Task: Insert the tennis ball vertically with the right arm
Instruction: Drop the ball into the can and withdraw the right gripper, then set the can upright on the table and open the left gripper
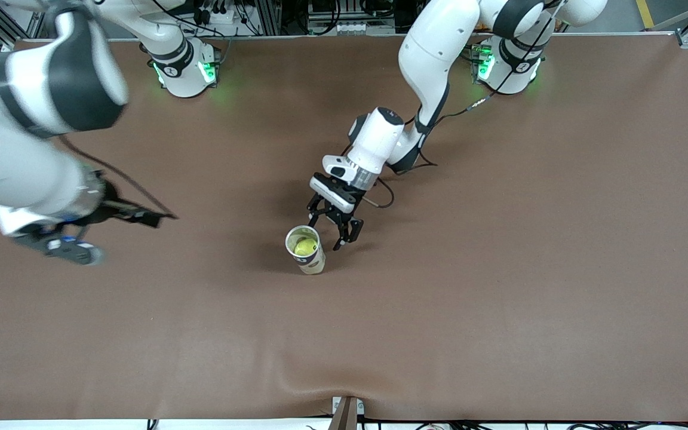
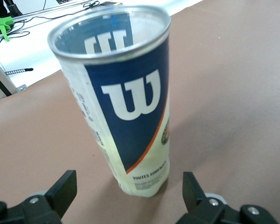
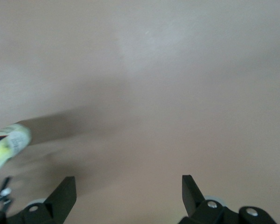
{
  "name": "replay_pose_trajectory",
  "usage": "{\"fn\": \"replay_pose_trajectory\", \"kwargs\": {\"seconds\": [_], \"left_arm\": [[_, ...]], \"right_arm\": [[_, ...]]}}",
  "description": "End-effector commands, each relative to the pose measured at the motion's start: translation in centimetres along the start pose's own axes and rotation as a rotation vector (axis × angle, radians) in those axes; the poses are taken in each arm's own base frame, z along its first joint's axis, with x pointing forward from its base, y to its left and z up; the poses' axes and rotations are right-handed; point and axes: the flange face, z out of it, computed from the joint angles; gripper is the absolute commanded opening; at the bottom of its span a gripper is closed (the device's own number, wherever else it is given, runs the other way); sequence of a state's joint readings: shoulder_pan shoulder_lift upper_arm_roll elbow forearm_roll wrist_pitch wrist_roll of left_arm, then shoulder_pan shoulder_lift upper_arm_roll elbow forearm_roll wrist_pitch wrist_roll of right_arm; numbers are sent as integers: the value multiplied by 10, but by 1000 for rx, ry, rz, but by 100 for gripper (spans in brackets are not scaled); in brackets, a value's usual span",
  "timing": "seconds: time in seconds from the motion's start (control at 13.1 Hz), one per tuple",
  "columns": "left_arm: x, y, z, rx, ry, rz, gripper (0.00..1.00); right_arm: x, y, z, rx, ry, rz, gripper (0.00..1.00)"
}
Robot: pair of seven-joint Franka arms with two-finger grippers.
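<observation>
Tennis ball sat inside the upright can at the frame's centre, light, fuzzy and springy, best pinched across its middle. The left gripper, fingers spread and empty, hung just beside the can. The right gripper was moving fast with open fingers over bare desk at the frame's left edge.

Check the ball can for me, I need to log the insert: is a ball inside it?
Yes. The upright, lidless can shows a yellow-green tennis ball down inside its open mouth.
</observation>
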State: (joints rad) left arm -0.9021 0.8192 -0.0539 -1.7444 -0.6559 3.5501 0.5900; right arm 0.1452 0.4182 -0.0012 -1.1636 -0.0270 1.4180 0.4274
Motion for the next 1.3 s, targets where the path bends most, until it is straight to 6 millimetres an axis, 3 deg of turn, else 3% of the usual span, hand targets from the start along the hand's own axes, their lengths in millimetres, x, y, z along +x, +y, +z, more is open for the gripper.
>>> {"fn": "replay_pose_trajectory", "kwargs": {"seconds": [0.0, 0.15, 0.23, 0.92, 1.22], "left_arm": [[7, 1, -33, -10, -17, -32, 100], [18, -2, -42, -24, -22, -41, 100], [25, -3, -47, -38, -31, -51, 100], [76, -35, -85, -125, -91, -127, 100], [94, -59, -98, -151, -113, -154, 100]], "right_arm": [[25, 72, 4, 12, -7, -39, 100], [44, 105, 10, 38, 30, -27, 100], [48, 108, 16, 42, 40, -22, 100], [43, 99, 11, 56, 45, -35, 100], [24, 104, -24, 72, 93, -34, 100]]}}
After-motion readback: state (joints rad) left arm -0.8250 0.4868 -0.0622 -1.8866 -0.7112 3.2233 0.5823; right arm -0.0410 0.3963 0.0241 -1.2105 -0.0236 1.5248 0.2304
